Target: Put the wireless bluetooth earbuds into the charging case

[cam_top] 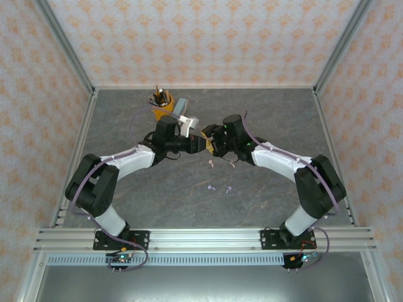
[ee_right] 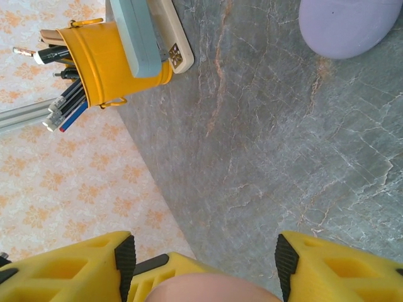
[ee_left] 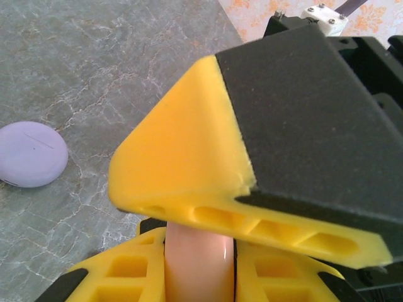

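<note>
My left gripper (ee_left: pixel 200 250) is shut on a pale pink round charging case (ee_left: pixel 198 270), held on edge between its yellow fingers. My right gripper (ee_right: pixel 205 259) stands open astride that same pink case (ee_right: pixel 211 290), its black pads apart from the case on both sides. One of its fingers (ee_left: pixel 264 157) crosses just above the case in the left wrist view. In the top view both grippers meet at mid-table, left (cam_top: pixel 196 143) and right (cam_top: pixel 211 141). The earbuds lie loose on the table nearer the bases: two pale pink ones (cam_top: pixel 212 163) and two lilac ones (cam_top: pixel 211 187) (cam_top: pixel 228 189).
A lilac round case (ee_left: pixel 28 154) (ee_right: pixel 349 25) lies closed on the grey marbled table close to the grippers. At the back stands a yellow cup of pens (cam_top: pixel 162 107) (ee_right: pixel 107 63) with a grey box (ee_right: pixel 141 34) leaning on it. Patterned walls ring the table.
</note>
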